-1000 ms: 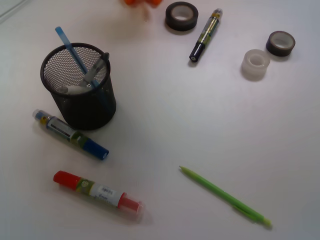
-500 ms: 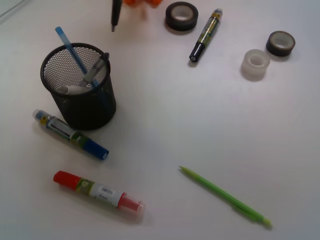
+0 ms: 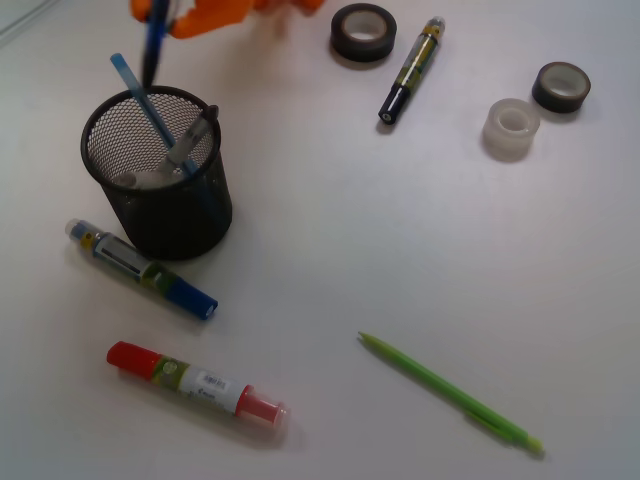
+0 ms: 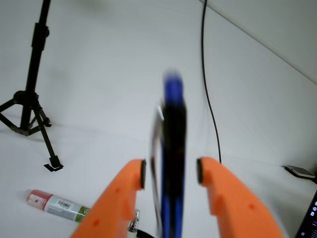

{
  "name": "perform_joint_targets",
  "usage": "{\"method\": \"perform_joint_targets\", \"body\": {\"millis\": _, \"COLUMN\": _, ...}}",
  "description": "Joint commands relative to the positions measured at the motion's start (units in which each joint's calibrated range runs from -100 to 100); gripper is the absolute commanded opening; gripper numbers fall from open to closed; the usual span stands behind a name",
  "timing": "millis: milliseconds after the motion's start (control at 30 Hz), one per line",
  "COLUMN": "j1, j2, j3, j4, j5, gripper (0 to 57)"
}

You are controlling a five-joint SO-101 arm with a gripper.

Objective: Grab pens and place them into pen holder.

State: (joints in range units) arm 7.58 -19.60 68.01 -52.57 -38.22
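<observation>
White table; dark blue pen upright, tip down.

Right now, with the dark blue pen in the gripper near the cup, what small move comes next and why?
Probably ease the gripper a little toward the middle of the pen holder, then lower. The dark blue pen hangs tip-down just above the far rim, not yet inside, so releasing here might drop it outside.
</observation>
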Motion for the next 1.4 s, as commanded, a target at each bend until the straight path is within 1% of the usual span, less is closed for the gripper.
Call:
{"method": "perform_joint_targets", "body": {"millis": 0, "j1": -0.2, "j2": 0.3, "j3": -0.4, "j4": -1.2, "j5": 1.0, "gripper": 16.6}}
{"method": "perform_joint_targets", "body": {"millis": 200, "j1": -0.8, "j2": 0.0, "j3": -0.4, "j4": -1.3, "j5": 1.0, "gripper": 16.9}}
{"method": "perform_joint_targets", "body": {"millis": 600, "j1": -9.3, "j2": 0.8, "j3": 0.6, "j4": -0.7, "j5": 2.9, "gripper": 16.6}}
{"method": "perform_joint_targets", "body": {"millis": 767, "j1": -11.4, "j2": 0.2, "j3": 0.6, "j4": 5.8, "j5": 4.5, "gripper": 16.7}}
{"method": "perform_joint_targets", "body": {"millis": 1067, "j1": -19.6, "j2": -0.8, "j3": -1.8, "j4": 33.1, "j5": 8.2, "gripper": 16.9}}
{"method": "perform_joint_targets", "body": {"millis": 1267, "j1": -25.0, "j2": -9.0, "j3": -13.1, "j4": 71.2, "j5": 12.2, "gripper": 16.9}}
{"method": "perform_joint_targets", "body": {"millis": 1367, "j1": -27.5, "j2": -11.3, "j3": -18.7, "j4": 85.9, "j5": 14.0, "gripper": 16.9}}
